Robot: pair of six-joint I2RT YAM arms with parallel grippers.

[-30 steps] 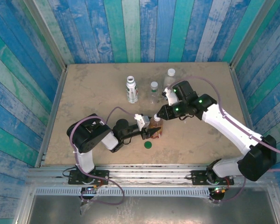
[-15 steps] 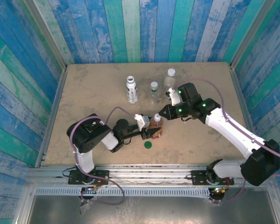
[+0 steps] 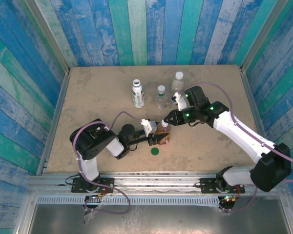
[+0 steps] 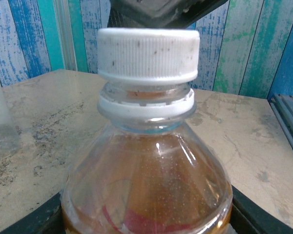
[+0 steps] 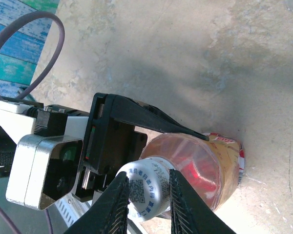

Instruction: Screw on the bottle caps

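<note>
The bottle with amber-orange liquid (image 3: 163, 133) stands upright at the table's middle, and my left gripper (image 3: 160, 138) is shut on its body from the left. In the left wrist view the bottle (image 4: 146, 180) is close up, with a white ribbed cap (image 4: 148, 51) sitting on its neck. My right gripper (image 3: 167, 120) comes down from above, and its two ribbed fingers (image 5: 115, 207) hover just above that cap (image 5: 145, 189), part open. A dark green cap (image 3: 155, 151) lies loose on the table just in front of the bottle.
An open white-labelled bottle and two capped ones stand behind: a small clear one (image 3: 161, 95) and a taller clear one (image 3: 177, 80). Blue plank walls close the table on three sides. The left arm's black finger (image 5: 151, 119) lies alongside the amber bottle.
The right wrist has turned and shifted slightly while staying over the amber bottle's cap. The left arm, the bottle and the green cap have not moved.
</note>
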